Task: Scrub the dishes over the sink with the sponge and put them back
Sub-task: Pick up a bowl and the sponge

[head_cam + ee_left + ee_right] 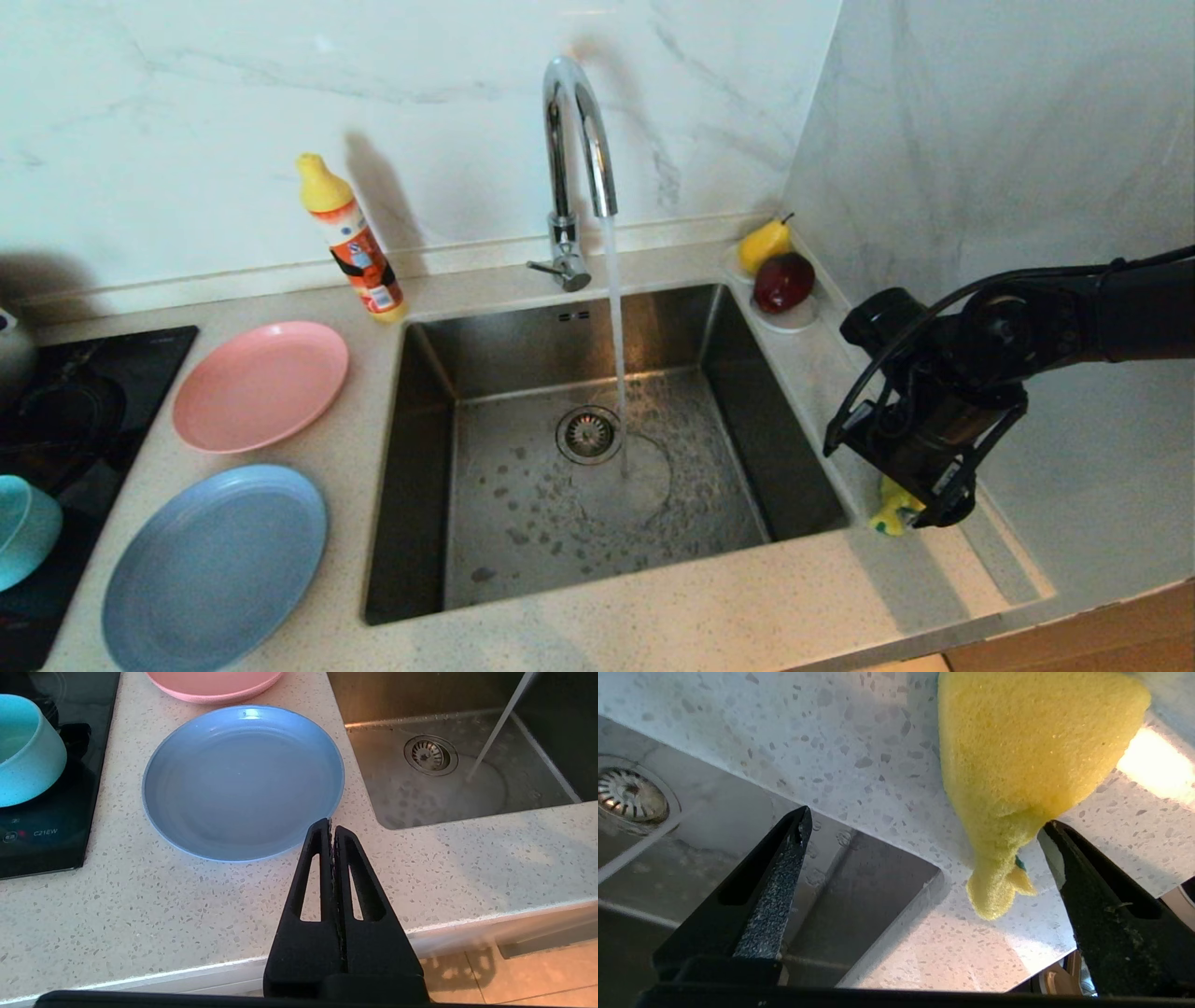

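Speckled stone counter (653, 607) under marble walls, tap (574, 140) running into the sink (597, 448).

Head view: pink plate (260, 385), blue plate (215, 567) and teal bowl (23, 527) lie left of the sink; the right gripper (920, 504) hangs over the sponge (892, 509) at the sink's right edge.
Left wrist view: the left gripper (331, 828) is pressed together, just off the blue plate's rim.
Right wrist view: fingers (784, 858) spread wide, the sponge between them, nearer one finger.
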You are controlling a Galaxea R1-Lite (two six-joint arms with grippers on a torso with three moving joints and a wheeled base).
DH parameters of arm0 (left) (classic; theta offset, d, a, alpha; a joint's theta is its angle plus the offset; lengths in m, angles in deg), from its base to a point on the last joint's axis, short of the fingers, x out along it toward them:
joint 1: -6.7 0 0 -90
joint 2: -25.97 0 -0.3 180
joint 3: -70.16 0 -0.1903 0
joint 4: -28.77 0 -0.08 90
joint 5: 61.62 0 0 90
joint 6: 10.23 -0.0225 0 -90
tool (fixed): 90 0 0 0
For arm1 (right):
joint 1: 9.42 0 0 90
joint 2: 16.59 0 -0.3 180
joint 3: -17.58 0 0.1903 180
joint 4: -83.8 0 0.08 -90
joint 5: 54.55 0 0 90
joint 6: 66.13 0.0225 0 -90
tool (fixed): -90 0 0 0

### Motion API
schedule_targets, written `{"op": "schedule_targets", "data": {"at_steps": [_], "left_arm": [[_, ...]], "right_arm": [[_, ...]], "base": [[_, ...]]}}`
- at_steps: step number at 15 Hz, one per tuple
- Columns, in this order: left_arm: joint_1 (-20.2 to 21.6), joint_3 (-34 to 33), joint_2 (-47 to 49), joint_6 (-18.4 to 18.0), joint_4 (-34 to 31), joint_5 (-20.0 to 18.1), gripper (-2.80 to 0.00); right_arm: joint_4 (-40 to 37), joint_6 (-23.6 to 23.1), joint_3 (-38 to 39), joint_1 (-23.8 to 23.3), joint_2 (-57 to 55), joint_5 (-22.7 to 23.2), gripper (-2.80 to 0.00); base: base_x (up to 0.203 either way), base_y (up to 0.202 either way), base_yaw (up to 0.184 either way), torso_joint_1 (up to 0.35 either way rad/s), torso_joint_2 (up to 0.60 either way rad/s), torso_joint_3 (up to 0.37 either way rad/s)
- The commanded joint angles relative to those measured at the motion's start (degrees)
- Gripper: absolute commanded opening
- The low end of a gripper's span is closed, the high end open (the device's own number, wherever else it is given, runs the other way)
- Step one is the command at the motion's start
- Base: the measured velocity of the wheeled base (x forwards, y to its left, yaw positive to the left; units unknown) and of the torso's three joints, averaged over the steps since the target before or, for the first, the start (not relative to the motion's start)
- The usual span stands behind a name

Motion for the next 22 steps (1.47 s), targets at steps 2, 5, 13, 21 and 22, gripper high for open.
{"op": "schedule_targets", "data": {"at_steps": [2, 5, 13, 21, 22], "left_arm": [[0.0, 0.0, 0.1, 0.0, 0.0, 0.0, -2.80], [0.0, 0.0, 0.1, 0.0, 0.0, 0.0, -2.80], [0.0, 0.0, 0.1, 0.0, 0.0, 0.0, -2.80], [0.0, 0.0, 0.1, 0.0, 0.0, 0.0, -2.80], [0.0, 0.0, 0.1, 0.0, 0.0, 0.0, -2.80]], "right_arm": [[0.1, 0.3, -0.3, -0.1, -0.2, -0.9, 0.00], [0.1, 0.3, -0.2, -0.1, -0.2, -0.8, 0.00], [0.6, 0.1, -0.2, -0.1, -0.4, -0.9, -2.80], [-0.1, -1.2, 0.5, 1.7, 3.7, -0.7, -2.80], [-0.2, -2.4, 1.1, 3.3, 5.6, -0.7, -2.80]], "base": [[0.000, 0.000, 0.000, 0.000, 0.00, 0.000], [0.000, 0.000, 0.000, 0.000, 0.00, 0.000], [0.000, 0.000, 0.000, 0.000, 0.00, 0.000], [0.000, 0.000, 0.000, 0.000, 0.00, 0.000], [0.000, 0.000, 0.000, 0.000, 0.00, 0.000]]}}
